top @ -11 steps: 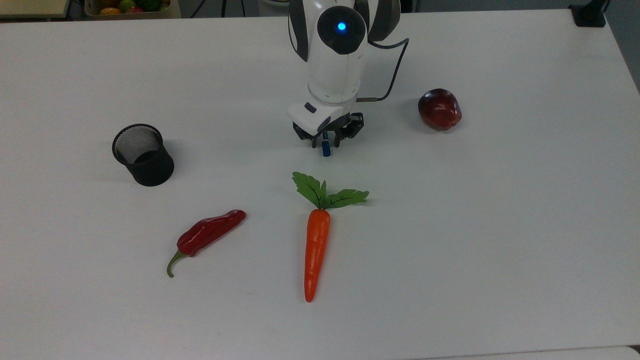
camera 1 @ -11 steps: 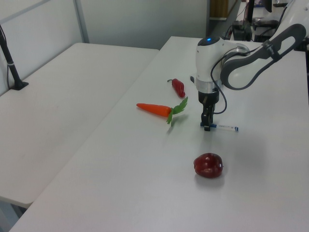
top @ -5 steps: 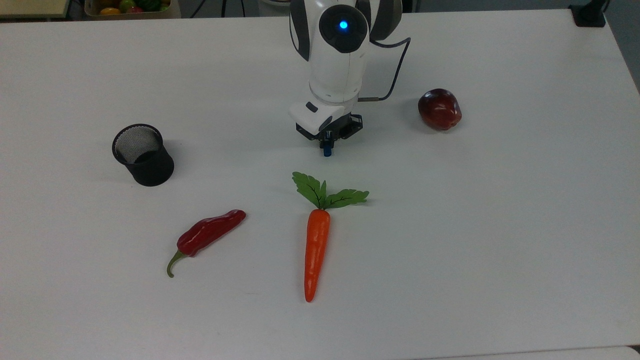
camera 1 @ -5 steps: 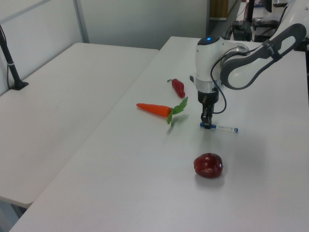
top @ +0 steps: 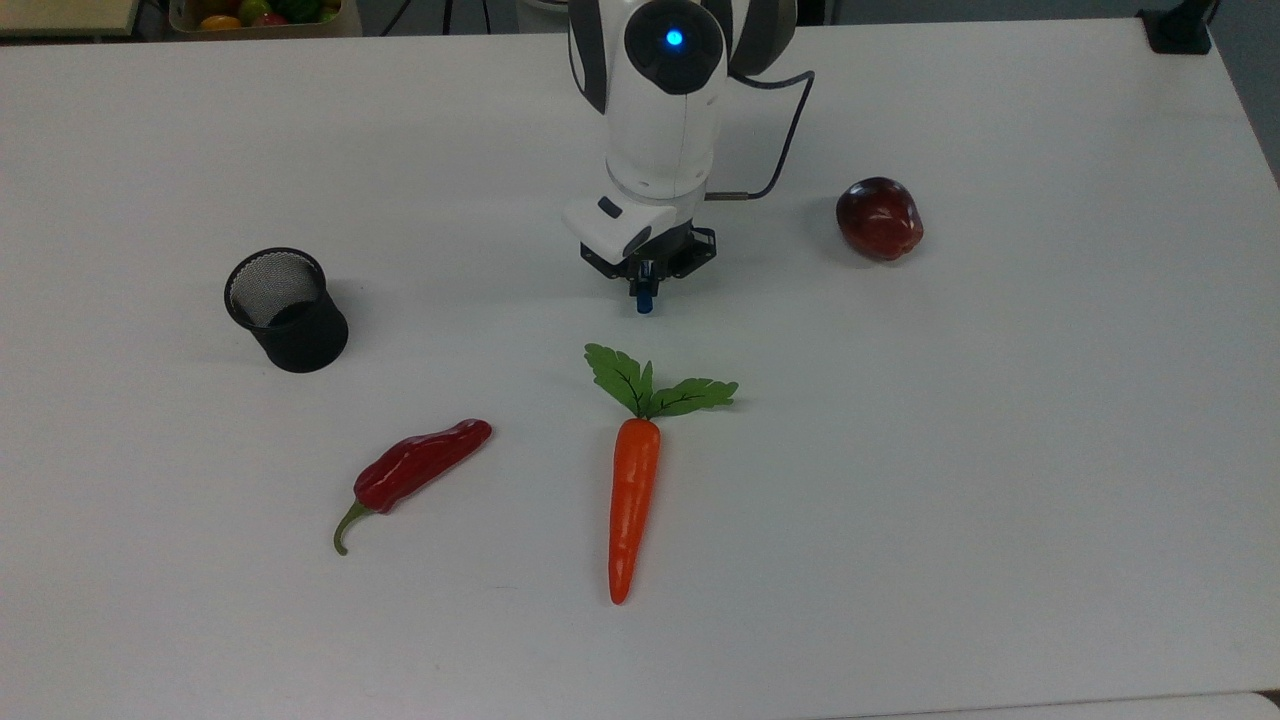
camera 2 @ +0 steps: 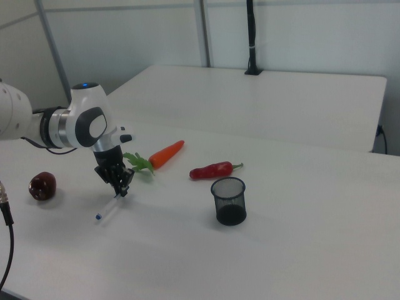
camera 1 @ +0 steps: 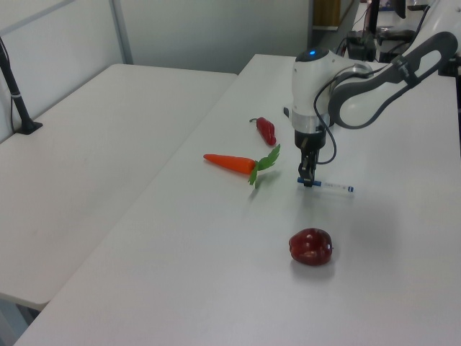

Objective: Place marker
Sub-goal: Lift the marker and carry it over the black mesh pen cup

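Gripping the marker (camera 1: 328,186) at its blue-capped end, the pincer (camera 1: 309,180) is seen pointing straight down, its fingers closed narrowly on the cap. The marker is held roughly level, just above or at the white surface (top: 1000,450); contact with the surface cannot be judged. In the left view the white barrel runs from the pincer toward the left view's right and ends in a small blue tip. In the top view the blue cap (top: 644,297) is seen poking out below the pincer (top: 646,277), and in the right view the barrel (camera 2: 107,210) slants down to the right view's left from the pincer (camera 2: 121,187). A label band is not made out, and no writing can be read on the marker.

One container is noted: a black mesh cup (top: 286,310), upright, well apart from the pincer toward the top view's left. Its inside looks dark; contents cannot be told.

Lying on the surface are a carrot (top: 633,500) with green leaves near the pincer, a red chili pepper (top: 418,468) between cup and carrot, and a dark red apple (top: 879,218) toward the top view's right.
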{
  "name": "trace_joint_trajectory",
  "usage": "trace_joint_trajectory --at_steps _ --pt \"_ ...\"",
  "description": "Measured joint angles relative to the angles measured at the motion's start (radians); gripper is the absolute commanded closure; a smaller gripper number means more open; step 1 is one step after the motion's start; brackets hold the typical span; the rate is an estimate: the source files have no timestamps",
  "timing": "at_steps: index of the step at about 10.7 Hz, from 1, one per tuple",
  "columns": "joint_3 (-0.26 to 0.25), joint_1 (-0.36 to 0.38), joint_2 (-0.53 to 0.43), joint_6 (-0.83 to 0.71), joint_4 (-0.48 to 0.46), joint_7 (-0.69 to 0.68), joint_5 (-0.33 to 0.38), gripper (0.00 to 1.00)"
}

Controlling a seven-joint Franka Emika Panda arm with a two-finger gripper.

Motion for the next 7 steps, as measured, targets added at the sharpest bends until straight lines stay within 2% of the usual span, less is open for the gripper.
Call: trace_joint_trajectory --at_steps 3,7 --pt "-0.003 -0.051 -0.068 -0.037 0.019 0.0 -0.001 0.9" --pt "-0.007 -0.168 -0.202 -0.102 0.037 0.0 -0.005 0.9"
